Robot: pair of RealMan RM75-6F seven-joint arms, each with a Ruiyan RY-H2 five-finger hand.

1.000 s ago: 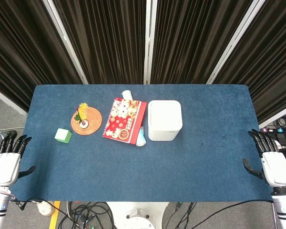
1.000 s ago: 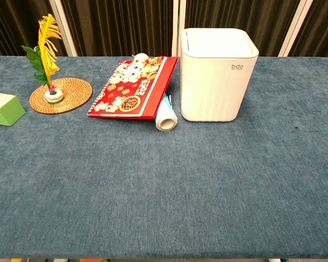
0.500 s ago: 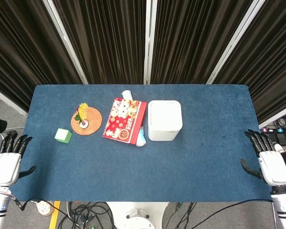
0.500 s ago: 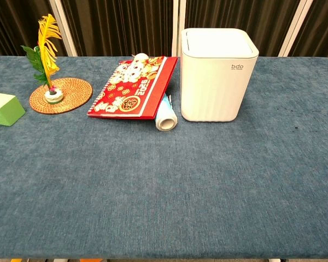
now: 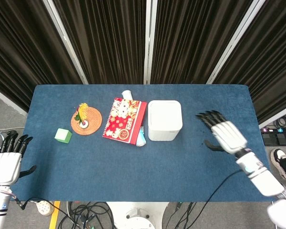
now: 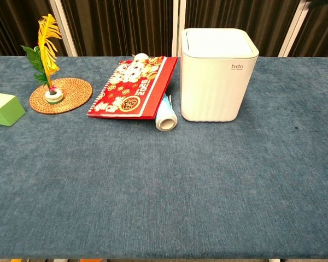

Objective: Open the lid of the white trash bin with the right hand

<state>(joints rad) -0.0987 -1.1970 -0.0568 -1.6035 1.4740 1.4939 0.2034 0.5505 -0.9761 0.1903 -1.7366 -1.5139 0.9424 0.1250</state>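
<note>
- The right hand holds nothing, fingers apart, up over the table; the white bin sits off to its left, lid down
- Go slow; reach to the lid's edge; lift it softly so the bin stays put

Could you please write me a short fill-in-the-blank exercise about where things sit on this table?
1. The lid of the white trash bin is ____.
2. The red calendar lies between the bin and the woven ____.
3. The right hand holds ____.
4. The small cube is ____ in colour.

Missing words: closed; coaster; nothing; green
</note>
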